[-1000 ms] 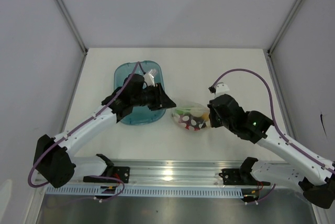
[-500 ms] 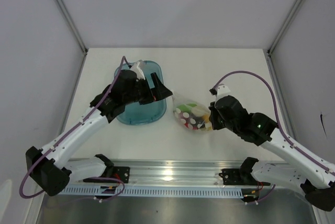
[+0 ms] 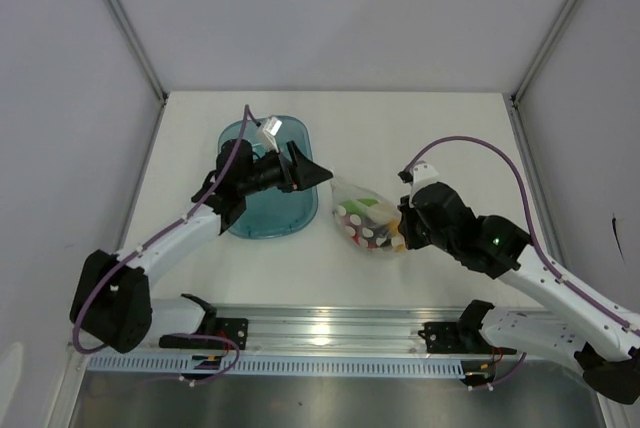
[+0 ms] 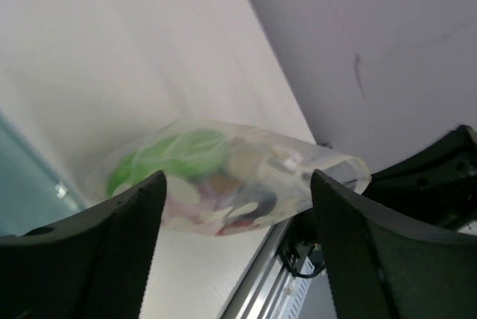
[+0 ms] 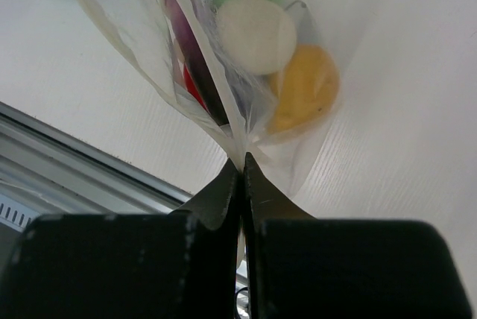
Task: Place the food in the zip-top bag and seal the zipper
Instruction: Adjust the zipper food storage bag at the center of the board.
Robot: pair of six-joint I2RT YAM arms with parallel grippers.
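1. While clamped tight, the right gripper [image 5: 240, 161] pinches a thin edge of the zip-top bag [image 5: 134, 51], jaws meeting with only film between them.
2. Left gripper [image 4: 237, 185] is released, jaws spread wide, nothing held. In the left wrist view the bag shows beyond the gap.
3. In the top view the left gripper's tips sit at the right rim of the teal tub [image 3: 255, 218], just beside the bag's upper-left corner; whether they touch it, cannot tell.
4. Bag hangs above the white table [image 3: 450, 138], between the two grippers and right of the tub.
5. Food is inside the bag: white ball [image 5: 256, 34], yellow-orange piece [image 5: 302, 88], red chili [image 5: 194, 88], purple piece [image 5: 200, 65], light green pod [image 4: 179, 155].
6. Zipper too thin to make out, so sealed or not, cannot tell.
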